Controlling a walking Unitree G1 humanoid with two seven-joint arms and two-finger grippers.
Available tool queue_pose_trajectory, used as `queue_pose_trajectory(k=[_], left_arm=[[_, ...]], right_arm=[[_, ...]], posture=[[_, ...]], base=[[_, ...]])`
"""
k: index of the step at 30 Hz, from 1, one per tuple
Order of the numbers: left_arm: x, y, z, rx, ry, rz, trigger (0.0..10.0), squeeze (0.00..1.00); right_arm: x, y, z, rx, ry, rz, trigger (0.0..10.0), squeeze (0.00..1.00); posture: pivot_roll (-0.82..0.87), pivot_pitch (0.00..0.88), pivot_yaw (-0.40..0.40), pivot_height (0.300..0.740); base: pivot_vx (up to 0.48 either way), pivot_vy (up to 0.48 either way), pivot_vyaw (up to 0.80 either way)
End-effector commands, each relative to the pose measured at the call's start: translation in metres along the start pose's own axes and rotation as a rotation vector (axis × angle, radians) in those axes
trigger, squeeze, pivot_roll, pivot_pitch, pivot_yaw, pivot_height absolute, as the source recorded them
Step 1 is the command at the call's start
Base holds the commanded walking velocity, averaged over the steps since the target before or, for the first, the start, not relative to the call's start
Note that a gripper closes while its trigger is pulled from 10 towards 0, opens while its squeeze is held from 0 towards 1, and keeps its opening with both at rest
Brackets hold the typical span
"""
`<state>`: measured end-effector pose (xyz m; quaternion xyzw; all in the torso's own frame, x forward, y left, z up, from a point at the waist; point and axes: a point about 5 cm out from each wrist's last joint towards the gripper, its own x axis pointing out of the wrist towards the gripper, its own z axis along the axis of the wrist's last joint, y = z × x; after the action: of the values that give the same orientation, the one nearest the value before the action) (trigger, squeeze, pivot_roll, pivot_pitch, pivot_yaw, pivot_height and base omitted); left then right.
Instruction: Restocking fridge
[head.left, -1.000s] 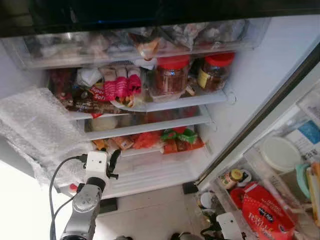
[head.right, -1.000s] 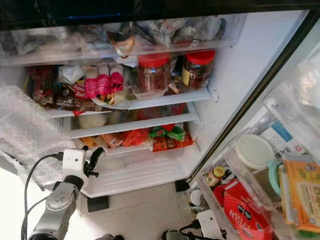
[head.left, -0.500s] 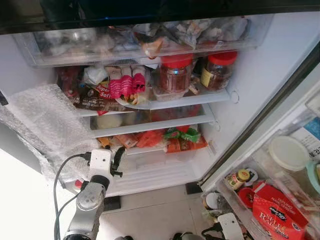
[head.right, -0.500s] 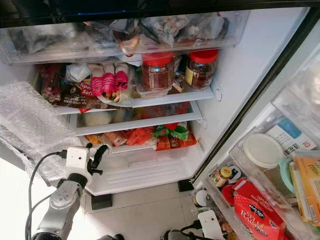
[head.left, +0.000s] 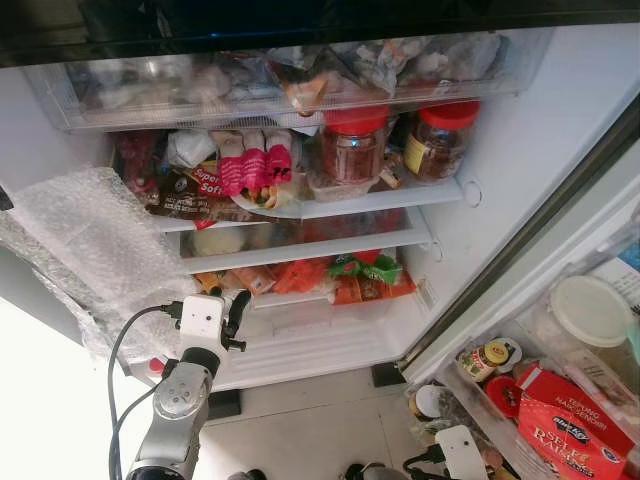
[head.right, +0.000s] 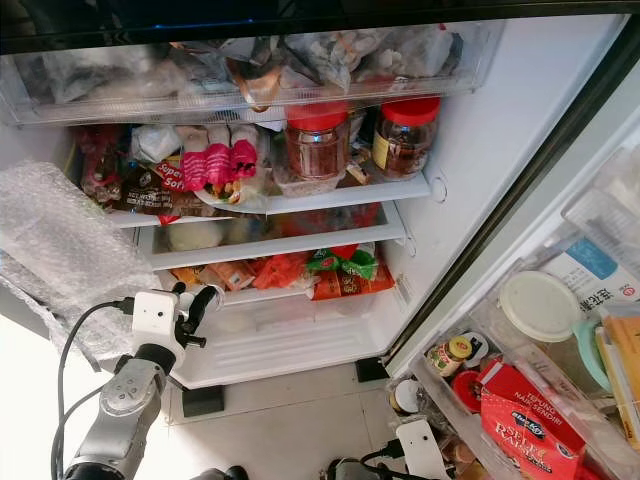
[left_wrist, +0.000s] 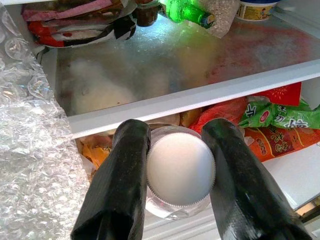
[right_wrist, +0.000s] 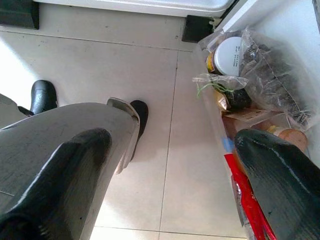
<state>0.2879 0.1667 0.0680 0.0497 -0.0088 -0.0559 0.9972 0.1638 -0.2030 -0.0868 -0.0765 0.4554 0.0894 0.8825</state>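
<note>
Left gripper (left_wrist: 175, 175): we see its two black fingers pinching a clear jar with a white ribbed lid (left_wrist: 180, 169), one finger against each side of the lid.
Jar position: held in front of the open fridge (head.left: 500, 150), level with the lower shelf, just beside the bubble wrap (head.left: 90, 250) that hangs at the fridge's left edge.
Jar contents: hidden; we make out the lid and a rim of clear wall below it, no more.
Right gripper (right_wrist: 170, 175): fingers spread wide apart, nothing between them, pointing down at the tiled floor (right_wrist: 150, 90) beside the door bins.
Counts, upper shelf: two red-lidded jars (head.left: 352, 145) side by side; three pink-and-white packets (head.left: 248, 165) to their left, standing in a row.
Top drawer (head.left: 280, 85): contents blurred behind clear plastic; we cannot identify them.
Lower shelves: orange and green packets (head.left: 360, 275), overlapping, number unclear.
Door bins: one round white lid (head.left: 590, 310), one red carton (head.left: 570, 425) cut off by the frame edge, one small yellow-capped jar (head.left: 480, 358).
</note>
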Motion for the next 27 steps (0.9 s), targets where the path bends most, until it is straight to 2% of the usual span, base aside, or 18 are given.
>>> queue_pose_trajectory(k=[1, 27], left_arm=[[-0.0007, -0.0005, 0.0049, -0.007, -0.028, 0.000, 10.0, 0.00], [-0.0009, -0.0005, 0.0067, -0.010, -0.033, 0.000, 10.0, 0.00]], right_arm=[[-0.0024, 0.0013, -0.0105, 0.011, 0.030, 0.001, 10.0, 0.00], [-0.0027, 0.0012, -0.0111, 0.030, 0.026, -0.001, 10.0, 0.00]], posture=[[-0.13, 0.202, -0.039, 0.740], [-0.13, 0.207, -0.041, 0.731]], base=[[0.000, 0.000, 0.00], [0.000, 0.000, 0.00]])
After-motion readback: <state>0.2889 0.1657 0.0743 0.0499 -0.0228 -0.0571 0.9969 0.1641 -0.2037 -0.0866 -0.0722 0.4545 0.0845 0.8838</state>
